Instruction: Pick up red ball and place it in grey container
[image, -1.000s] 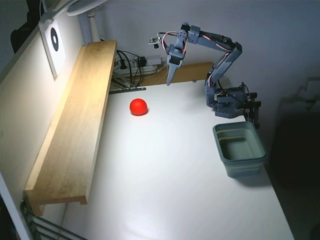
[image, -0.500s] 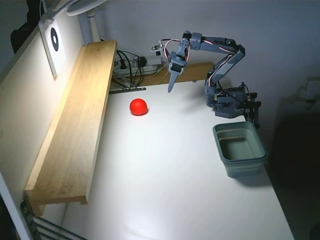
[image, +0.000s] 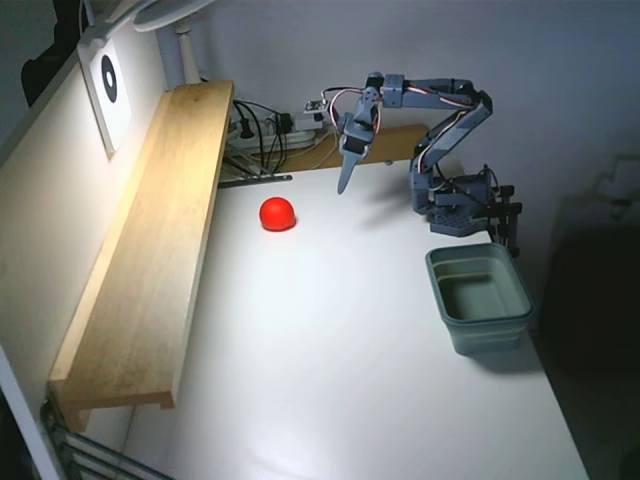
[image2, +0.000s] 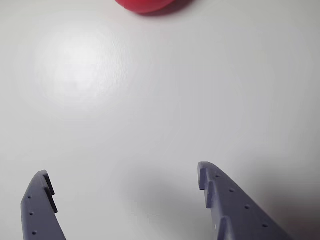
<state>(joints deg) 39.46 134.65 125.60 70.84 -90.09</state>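
The red ball (image: 277, 213) rests on the white table, left of the arm in the fixed view. In the wrist view only its lower edge shows, as a red ball (image2: 145, 5) at the top border. My gripper (image: 344, 183) hangs fingers-down above the table, right of the ball and slightly behind it, a few ball-widths away. Seen from the wrist, the gripper (image2: 122, 172) is open, its two purple fingers wide apart with only bare table between them. The grey container (image: 485, 335) stands at the table's right side, in front of the arm's base, with nothing inside.
A long wooden shelf (image: 150, 250) runs along the left edge of the table. Cables and a power strip (image: 270, 130) lie at the back. The arm's base (image: 455, 205) sits clamped at the back right.
The arm has lowered; the gripper tip has dropped closer to the table, still right of the ball. The ball and container have not moved.
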